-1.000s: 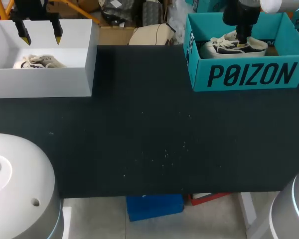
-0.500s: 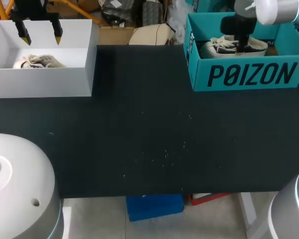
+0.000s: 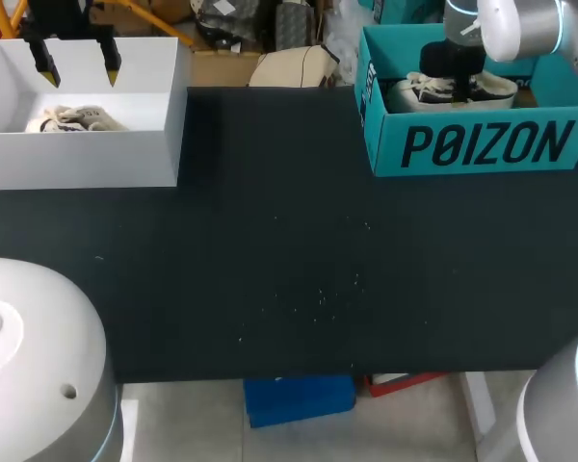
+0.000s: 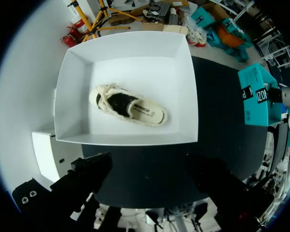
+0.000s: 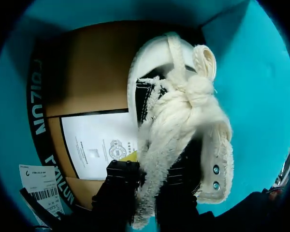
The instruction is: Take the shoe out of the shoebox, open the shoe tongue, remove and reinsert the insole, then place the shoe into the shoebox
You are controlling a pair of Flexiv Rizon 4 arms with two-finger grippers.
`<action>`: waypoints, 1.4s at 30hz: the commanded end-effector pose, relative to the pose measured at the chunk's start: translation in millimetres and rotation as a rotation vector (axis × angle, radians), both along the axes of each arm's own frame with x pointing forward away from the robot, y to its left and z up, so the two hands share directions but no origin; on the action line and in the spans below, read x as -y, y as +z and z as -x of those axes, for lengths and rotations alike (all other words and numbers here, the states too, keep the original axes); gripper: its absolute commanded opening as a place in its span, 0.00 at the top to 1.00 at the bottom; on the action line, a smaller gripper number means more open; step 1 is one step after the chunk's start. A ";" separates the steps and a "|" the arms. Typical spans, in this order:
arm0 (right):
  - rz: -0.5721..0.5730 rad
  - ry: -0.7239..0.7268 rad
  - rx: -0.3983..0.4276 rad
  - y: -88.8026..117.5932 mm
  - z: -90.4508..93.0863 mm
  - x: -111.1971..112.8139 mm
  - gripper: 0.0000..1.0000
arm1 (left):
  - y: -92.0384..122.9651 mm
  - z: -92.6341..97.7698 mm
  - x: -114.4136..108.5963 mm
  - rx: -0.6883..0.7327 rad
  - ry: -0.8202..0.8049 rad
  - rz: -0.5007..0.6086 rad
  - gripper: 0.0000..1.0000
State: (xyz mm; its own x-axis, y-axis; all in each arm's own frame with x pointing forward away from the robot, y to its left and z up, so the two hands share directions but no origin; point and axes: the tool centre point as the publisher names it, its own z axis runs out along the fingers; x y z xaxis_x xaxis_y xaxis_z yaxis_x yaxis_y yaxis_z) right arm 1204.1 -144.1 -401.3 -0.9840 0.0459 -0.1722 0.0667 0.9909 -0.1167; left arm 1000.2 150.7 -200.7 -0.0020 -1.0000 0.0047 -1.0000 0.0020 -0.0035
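Teal cardboard forms the shoebox (image 3: 482, 144) at the black table's (image 3: 289, 269) far right, and the black-and-cream sneaker (image 5: 183, 111) lies inside it. The right gripper (image 5: 147, 191) is down among its thick cream laces (image 5: 183, 104); I cannot tell whether it grips. The left gripper (image 3: 78, 69) hangs wide open and empty above a white box (image 3: 87, 159) holding a second sneaker (image 4: 128, 105).

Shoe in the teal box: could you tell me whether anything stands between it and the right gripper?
Nothing visible does. The right gripper is down inside the teal box, right at the shoe, whose frayed laces hang against it. The paper sheet lies on the box floor beside the shoe, not in between.
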 end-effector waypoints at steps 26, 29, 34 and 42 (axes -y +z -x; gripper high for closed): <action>0.072 -0.103 0.295 262.9 126.7 -38.9 1.00 | 0.2 0.2 0.1 -0.001 0.000 -0.002 0.00; 0.074 -0.085 0.313 287.2 147.8 -52.6 1.00 | 0.2 0.2 0.1 -0.001 0.000 -0.002 0.00; 0.072 -0.040 0.336 315.4 186.9 -79.0 1.00 | 0.2 0.2 0.1 -0.001 0.000 -0.002 0.00; 0.046 0.026 0.393 320.4 262.7 -132.9 1.00 | 0.2 0.2 0.1 -0.001 0.000 -0.002 0.00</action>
State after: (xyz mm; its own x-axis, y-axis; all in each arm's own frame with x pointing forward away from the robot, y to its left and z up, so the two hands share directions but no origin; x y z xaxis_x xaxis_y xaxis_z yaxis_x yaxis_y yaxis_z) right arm 1021.3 -35.8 -144.3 -0.9282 0.0358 -0.3704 0.0863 0.9889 -0.1206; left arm 1000.2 150.7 -200.7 -0.0021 -1.0000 0.0046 -1.0000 0.0020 -0.0035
